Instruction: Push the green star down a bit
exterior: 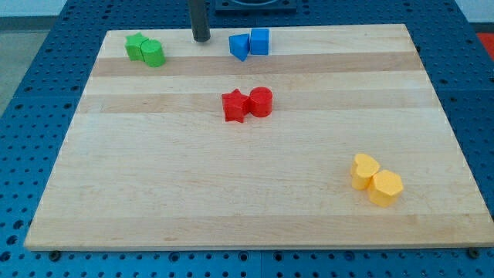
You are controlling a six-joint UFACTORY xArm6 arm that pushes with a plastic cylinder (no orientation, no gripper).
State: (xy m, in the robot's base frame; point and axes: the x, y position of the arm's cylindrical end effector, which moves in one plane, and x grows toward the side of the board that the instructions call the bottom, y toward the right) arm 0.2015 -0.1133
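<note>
The green star (137,45) lies near the top left corner of the wooden board (193,185). A green cylinder (153,53) touches its right side. My tip (201,38) stands at the board's top edge, to the right of the green pair and just left of the blue blocks. It touches no block.
A blue triangle-like block (239,46) and a blue cube (260,41) sit together right of my tip. A red star (234,106) and a red cylinder (261,101) sit mid-board. A yellow heart (365,171) and a yellow hexagon (386,188) lie at lower right.
</note>
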